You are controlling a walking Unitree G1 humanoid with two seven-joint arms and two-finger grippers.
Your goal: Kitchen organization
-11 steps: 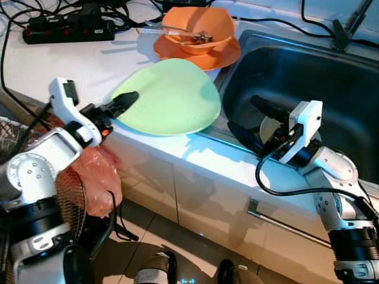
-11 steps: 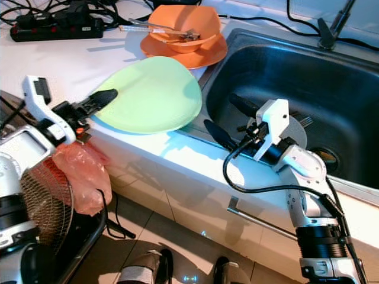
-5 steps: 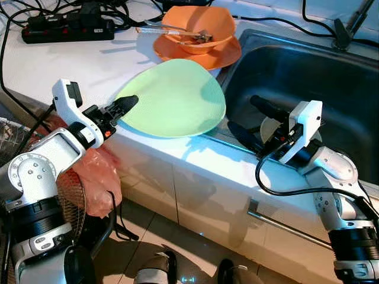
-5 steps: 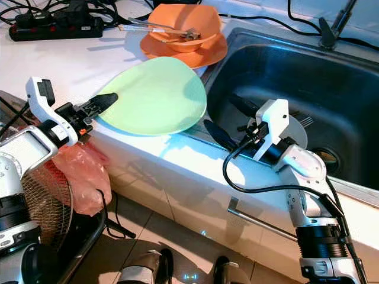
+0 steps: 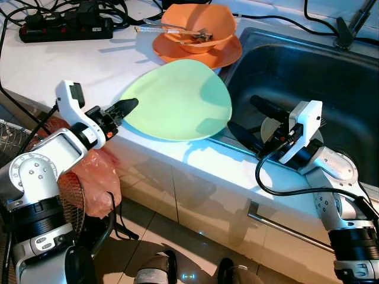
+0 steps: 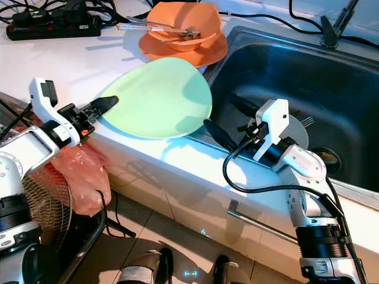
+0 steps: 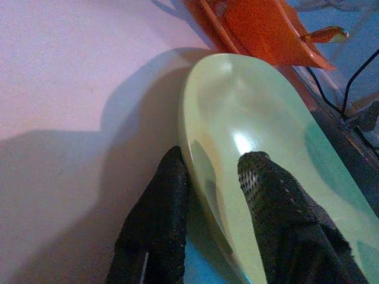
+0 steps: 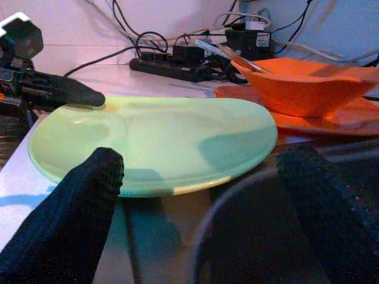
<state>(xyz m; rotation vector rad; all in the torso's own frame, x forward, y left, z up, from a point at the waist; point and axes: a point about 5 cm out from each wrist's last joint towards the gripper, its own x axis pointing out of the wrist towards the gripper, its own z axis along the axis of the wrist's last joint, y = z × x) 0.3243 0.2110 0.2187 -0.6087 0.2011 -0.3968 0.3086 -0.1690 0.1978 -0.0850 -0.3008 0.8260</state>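
Observation:
A pale green plate lies over the white counter's front edge, and its right rim reaches past the sink's left rim. My left gripper is shut on the plate's left rim, one finger under it and the other finger on top. My right gripper hangs open at the sink's near left corner, just right of the plate and not touching it. From the right wrist, the plate sits ahead between the spread fingers.
An orange bowl with utensils sits on an orange plate behind the green plate. A black power strip and cables lie at the back left. The steel sink basin is on the right. A pink bag hangs below the counter.
My left gripper has pushed the green plate rightward along the counter, so its right rim now overhangs the sink. The right arm has stayed still.

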